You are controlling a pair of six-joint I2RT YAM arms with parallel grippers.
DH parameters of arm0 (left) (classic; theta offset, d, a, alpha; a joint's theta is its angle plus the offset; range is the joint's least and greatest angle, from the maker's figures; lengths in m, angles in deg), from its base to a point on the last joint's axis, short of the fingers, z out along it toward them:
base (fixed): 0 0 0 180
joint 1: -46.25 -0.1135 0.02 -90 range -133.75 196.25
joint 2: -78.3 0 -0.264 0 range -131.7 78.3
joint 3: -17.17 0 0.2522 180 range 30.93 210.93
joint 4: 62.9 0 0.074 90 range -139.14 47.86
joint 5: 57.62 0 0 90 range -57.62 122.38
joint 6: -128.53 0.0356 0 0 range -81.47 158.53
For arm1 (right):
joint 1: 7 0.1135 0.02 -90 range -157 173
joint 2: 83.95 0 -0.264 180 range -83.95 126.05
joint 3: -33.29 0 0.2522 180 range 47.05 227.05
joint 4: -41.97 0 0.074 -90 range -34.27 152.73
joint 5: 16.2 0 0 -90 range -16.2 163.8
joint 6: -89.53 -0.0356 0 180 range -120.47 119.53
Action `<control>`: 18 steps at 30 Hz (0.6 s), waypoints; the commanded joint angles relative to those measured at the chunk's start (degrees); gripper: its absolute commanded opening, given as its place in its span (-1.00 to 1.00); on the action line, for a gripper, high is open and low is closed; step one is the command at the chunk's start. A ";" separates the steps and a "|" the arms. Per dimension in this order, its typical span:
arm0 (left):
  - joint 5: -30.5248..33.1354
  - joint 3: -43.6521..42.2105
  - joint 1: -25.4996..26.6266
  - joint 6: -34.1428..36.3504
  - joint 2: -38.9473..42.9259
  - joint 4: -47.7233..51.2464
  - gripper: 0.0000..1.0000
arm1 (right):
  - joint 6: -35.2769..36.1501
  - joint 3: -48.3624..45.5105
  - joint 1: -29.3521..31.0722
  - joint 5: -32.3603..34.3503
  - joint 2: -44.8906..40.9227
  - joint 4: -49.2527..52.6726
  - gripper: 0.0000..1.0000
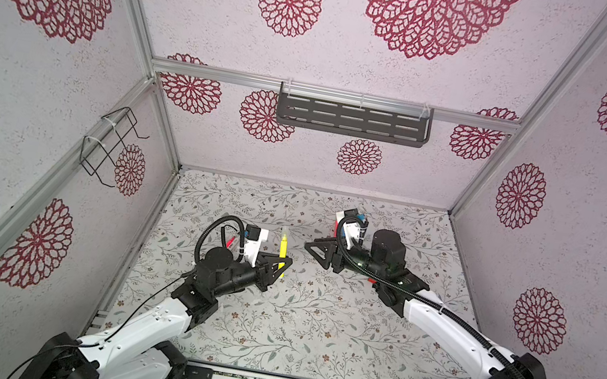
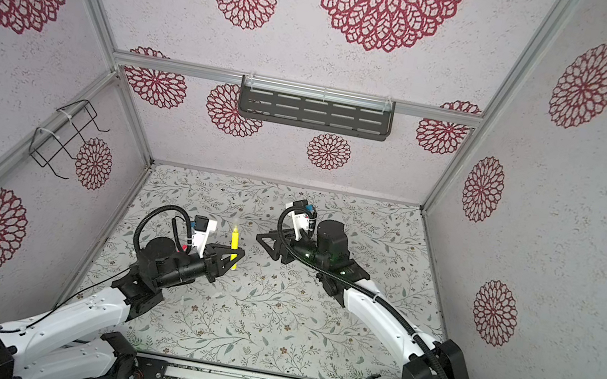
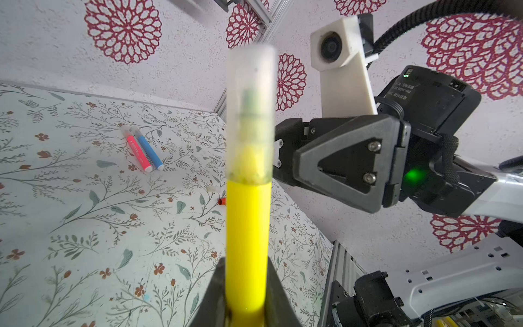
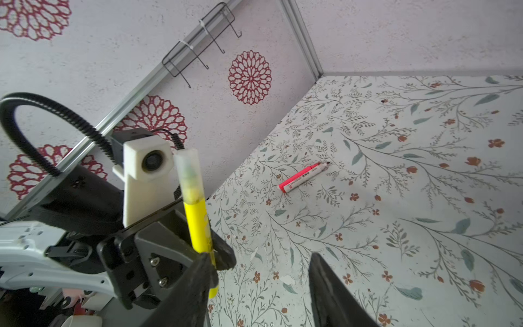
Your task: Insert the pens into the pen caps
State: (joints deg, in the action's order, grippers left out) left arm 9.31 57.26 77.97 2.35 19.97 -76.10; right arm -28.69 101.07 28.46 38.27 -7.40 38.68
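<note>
Yellow pen (image 3: 246, 240) stands upright in the left gripper (image 1: 281, 263), which is clamped narrow on the lower barrel, and a pale translucent cap (image 3: 252, 113) already covers its tip. The right gripper (image 4: 259, 256) sits just beside the capped end with its jaws standing apart and nothing between them. The step in hand appears to be bringing the right gripper in to grip the capped pen. To do it well, move the right gripper in to the pen and close it on the pen, confirm the cap rim sits flush against the barrel with no gap, and only then have the left gripper open and leave the pen to the right gripper. Count of pens in view: four certain. These are the yellow one, a pink pen (image 3: 138, 154) and a blue pen (image 3: 150, 153) lying side by side beyond the left gripper, both capped, and a red pen (image 4: 302, 177) lying uncapped beyond the right gripper. An orange stub (image 3: 222, 201) behind the yellow barrel is too hidden to classify. Count of caps: three fitted, one loose pale cap (image 3: 210, 189).
</note>
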 commanded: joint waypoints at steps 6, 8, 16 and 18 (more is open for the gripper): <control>-0.13 1.62 1.40 0.72 -1.41 -2.30 -1.00 | -0.04 3.10 2.42 -5.80 1.66 -4.76 0.07; -0.07 1.97 1.74 0.83 -1.82 -2.30 -1.00 | 0.65 3.68 3.48 -5.91 2.28 -4.38 0.05; 0.34 2.94 3.00 1.18 -3.53 -2.53 -1.00 | 0.71 5.04 5.62 -5.88 4.30 -4.17 -0.18; 0.38 3.20 3.23 1.17 -3.81 -2.52 -1.00 | 0.66 5.05 5.93 -5.73 4.78 -3.95 -0.25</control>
State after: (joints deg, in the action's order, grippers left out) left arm 9.37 58.79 80.66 2.59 16.54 -76.86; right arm -28.61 103.93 34.03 33.37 -2.76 36.27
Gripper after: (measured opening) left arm 0.182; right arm 0.386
